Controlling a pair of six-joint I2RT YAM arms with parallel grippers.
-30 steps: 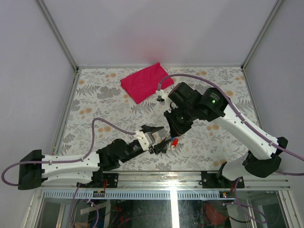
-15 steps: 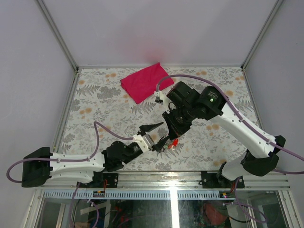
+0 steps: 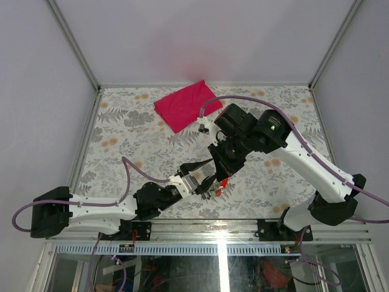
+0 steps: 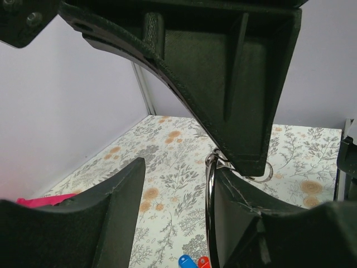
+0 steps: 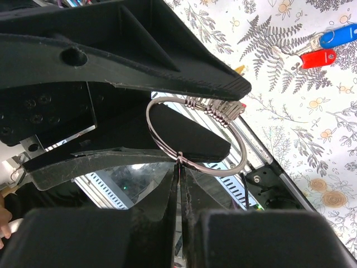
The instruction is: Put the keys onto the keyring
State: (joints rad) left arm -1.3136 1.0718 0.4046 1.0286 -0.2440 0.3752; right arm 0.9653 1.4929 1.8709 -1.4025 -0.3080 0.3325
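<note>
My right gripper [image 5: 179, 167] is shut on the thin silver keyring [image 5: 196, 167] and holds it above the table; the ring's bunch is a clump at its top edge [image 5: 220, 109]. My left gripper [image 4: 178, 223] is open, its black fingers [image 4: 106, 218] straddling the ring, which stands edge-on [image 4: 210, 212] against its right finger. The red key [image 5: 319, 57] and the blue key [image 5: 336, 34] lie side by side on the table, below both grippers. Their heads show low in the left wrist view, blue [image 4: 187, 261] and red [image 4: 203, 261]. From above, the left gripper [image 3: 208, 172] meets the right gripper [image 3: 220, 175] over the red key [image 3: 225, 181].
A magenta folded cloth [image 3: 182, 104] lies at the back of the flowered table [image 3: 121, 140]. Grey walls with metal corner posts [image 3: 73, 42] enclose the table. The metal front rail [image 3: 243, 225] runs below the arm bases.
The left arm has risen a little, bringing its open fingers up around the ring. The right gripper has stayed almost still with the ring in it.
</note>
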